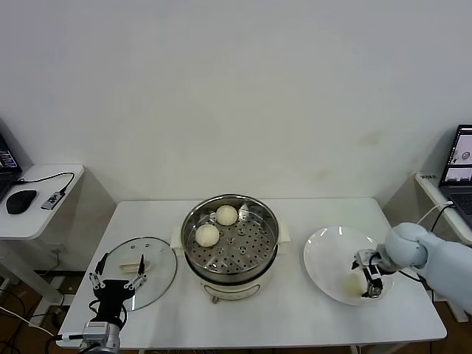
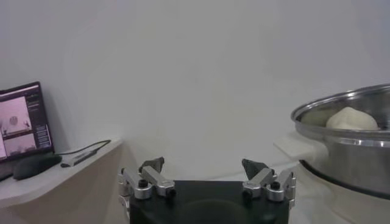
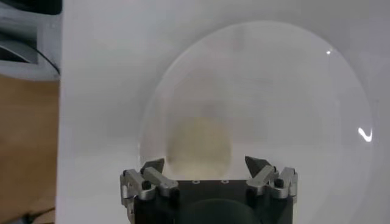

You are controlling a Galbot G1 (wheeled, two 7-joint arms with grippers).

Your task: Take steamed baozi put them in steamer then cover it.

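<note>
The steamer [image 1: 273, 222] stands at the table's middle, and two steamed baozi [image 1: 226, 214] [image 1: 207, 234] lie on its perforated tray. In the left wrist view one baozi [image 2: 350, 119] shows over the steamer's rim [image 2: 341, 109]. Another baozi [image 1: 352, 283] [image 3: 200, 143] lies on the white plate [image 1: 324, 254] [image 3: 292, 91] at the right. My right gripper [image 1: 369, 284] [image 3: 204, 163] is low over the plate, jaws apart on either side of that baozi. The glass cover [image 1: 155, 258] lies flat at the left. My left gripper [image 1: 118, 279] [image 2: 203, 164] hangs open by the cover's near edge, holding nothing.
A side table at the left carries a mouse [image 1: 21, 200] and a cable. A laptop [image 1: 461, 158] stands on a shelf at the right. The plate lies close to the table's right edge, and a white wall stands behind the table.
</note>
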